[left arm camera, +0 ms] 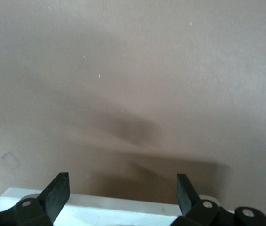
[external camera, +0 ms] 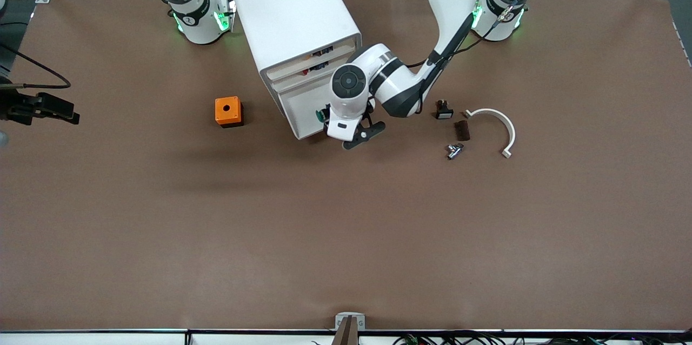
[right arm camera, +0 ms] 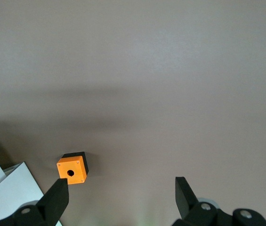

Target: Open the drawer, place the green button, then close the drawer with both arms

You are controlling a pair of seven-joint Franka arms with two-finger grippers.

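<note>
The left pincer (external camera: pixel 346 131) sits at the cabinet (external camera: pixel 294 26) front, low by the drawer (external camera: pixel 303 110) faces, with its jaws wide apart and nothing between them; the left wrist view shows both fingers (left arm camera: pixel 57 193) spread above a white edge, which appears to be the cabinet or a drawer front. A small green object, apparently the button (external camera: pixel 322 115), shows just beside the cabinet front at the left wrist; whether it rests on the tabletop (external camera: pixel 346 237) or in a drawer cannot be told. The drawer fronts run across the cabinet face, so the pull direction is toward the front camera. The left arm is clearly the nearer one to the cabinet front. The right pincer (right arm camera: pixel 121 200) waits high above the tabletop, wide and empty, with the orange cube (external camera: pixel 228 111) below it, beside the cabinet toward the right arm's end.
</note>
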